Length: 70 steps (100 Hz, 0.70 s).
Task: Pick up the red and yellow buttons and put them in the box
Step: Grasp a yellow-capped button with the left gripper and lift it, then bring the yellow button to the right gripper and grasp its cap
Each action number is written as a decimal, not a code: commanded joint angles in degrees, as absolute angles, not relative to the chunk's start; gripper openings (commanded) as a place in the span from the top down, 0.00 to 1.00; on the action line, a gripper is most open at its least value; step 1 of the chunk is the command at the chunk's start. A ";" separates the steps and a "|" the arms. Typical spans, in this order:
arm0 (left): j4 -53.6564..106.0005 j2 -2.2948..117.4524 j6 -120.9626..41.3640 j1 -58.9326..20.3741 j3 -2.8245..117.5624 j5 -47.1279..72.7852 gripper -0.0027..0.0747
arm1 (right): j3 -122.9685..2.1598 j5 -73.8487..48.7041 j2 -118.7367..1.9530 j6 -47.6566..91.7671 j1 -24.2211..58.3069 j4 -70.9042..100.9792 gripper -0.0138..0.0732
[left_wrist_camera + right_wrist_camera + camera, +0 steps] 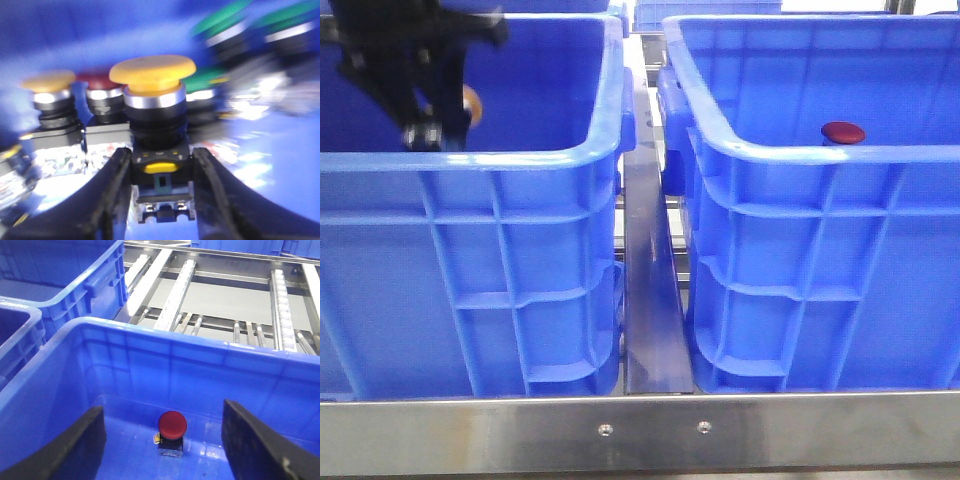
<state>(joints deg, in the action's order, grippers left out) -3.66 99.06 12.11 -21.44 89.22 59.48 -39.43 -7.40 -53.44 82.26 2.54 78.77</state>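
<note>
Left gripper: black fingers are clamped on the black body of the yellow mushroom-capped push button, inside the left blue ribbed plastic crate.
Right gripper: fingers are held wide apart above the glossy dark red domed push button, which rests on the floor of the right blue ribbed plastic crate.
Step judged: lifting the yellow button out.
Advice: it should be raised straight, clear of neighbouring buttons (red, yellow and green ones stand just behind), before being carried across.
</note>
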 commanded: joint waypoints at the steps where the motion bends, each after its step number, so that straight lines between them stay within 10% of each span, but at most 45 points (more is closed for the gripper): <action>1: -1.47 92.38 9.65 -22.42 90.89 57.87 0.80 | -40.78 -7.03 -52.33 82.77 2.44 79.07 0.25; 70: 24.27 85.42 -18.84 -36.14 90.89 60.76 0.80 | -40.78 -7.23 -52.33 82.77 2.44 79.76 0.25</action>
